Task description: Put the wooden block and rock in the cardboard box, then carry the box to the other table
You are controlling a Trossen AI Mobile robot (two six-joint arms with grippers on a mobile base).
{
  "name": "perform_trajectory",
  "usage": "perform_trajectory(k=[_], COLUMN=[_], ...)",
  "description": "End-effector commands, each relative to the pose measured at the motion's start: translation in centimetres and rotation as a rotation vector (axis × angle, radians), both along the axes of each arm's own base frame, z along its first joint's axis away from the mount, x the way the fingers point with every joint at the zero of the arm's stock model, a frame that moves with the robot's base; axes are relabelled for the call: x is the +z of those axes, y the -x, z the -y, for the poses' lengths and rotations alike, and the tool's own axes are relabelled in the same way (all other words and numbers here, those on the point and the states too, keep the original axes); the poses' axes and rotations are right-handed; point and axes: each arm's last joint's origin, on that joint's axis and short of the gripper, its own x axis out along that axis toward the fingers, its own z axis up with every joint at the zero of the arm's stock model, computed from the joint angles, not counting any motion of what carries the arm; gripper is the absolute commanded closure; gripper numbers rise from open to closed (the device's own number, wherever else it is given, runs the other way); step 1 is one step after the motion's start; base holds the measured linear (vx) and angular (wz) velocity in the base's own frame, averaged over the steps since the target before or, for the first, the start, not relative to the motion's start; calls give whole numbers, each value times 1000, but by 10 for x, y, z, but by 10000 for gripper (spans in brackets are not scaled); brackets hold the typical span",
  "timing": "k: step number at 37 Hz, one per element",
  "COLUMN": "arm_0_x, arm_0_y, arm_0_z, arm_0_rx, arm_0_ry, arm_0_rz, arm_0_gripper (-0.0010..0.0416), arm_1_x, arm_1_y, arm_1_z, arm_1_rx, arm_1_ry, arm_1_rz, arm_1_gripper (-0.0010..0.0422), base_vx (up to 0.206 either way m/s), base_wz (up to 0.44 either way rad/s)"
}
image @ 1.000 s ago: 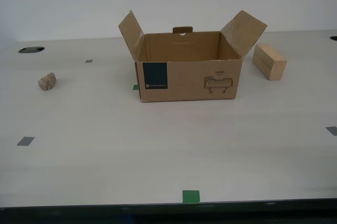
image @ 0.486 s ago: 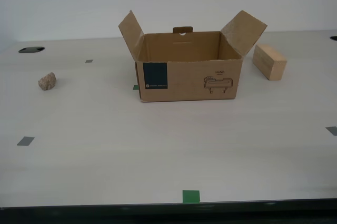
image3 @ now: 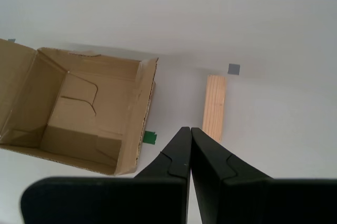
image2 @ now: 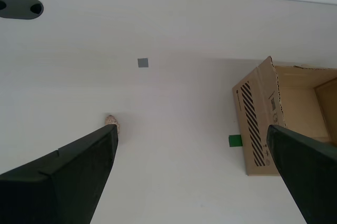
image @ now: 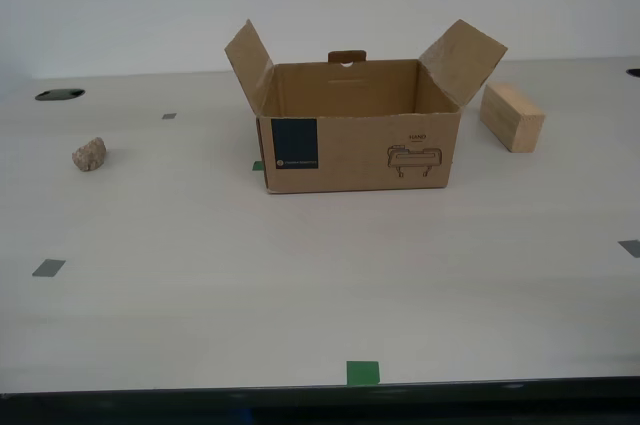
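Nothing is changing across the last second: the cardboard box (image: 355, 125), the rock (image: 89, 154) and the wooden block (image: 512, 117) are sitting exactly where they sat in both earlier exterior frames, and the camera is holding the same framing.

The box is standing open at upper centre of the exterior view, flaps raised, its dark teal label (image: 294, 143) and black line drawing (image: 415, 161) facing the camera. The rock is lying alone at centre left of that frame, well apart from the box; the block is resting at upper right, just beside the box's raised flap. All three are on an off-white tabletop (image: 320, 285) dotted with grey and green tape marks.

Neither arm is showing in the exterior view. My first gripper (image3: 190, 131) is hanging above the table with its fingers pressed together on nothing, tips overlapping the near end of the block in its own camera, the empty box interior alongside. My second gripper (image2: 194, 133) is hovering with its fingers spread wide apart; one finger is covering most of the rock, leaving only a sliver visible. The box is cut off at that frame's edge, showing a striped end panel. The small print on the box is too fine to read.
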Motion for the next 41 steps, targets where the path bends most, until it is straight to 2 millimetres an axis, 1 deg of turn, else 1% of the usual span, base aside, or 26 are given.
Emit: perform_trajectory(k=[1, 15, 41], arm_0_x=[2, 5, 7], arm_0_y=[-2, -6, -8], arm_0_z=[0, -1, -1], arm_0_rx=[1, 0, -16], arm_0_ry=[-1, -3, 7], arm_0_rz=[27, 81, 110], arm_0_gripper=[405, 405, 405], arm_1_x=[0, 0, 0], arm_1_y=[0, 0, 0], arm_1_z=[0, 0, 0], arm_1_rx=[-4, -4, -4], arm_1_ry=[2, 2, 2], arm_1_rz=[1, 1, 1], arm_1_gripper=[25, 25, 25], base_vx=[0, 0, 0], base_wz=[0, 0, 0])
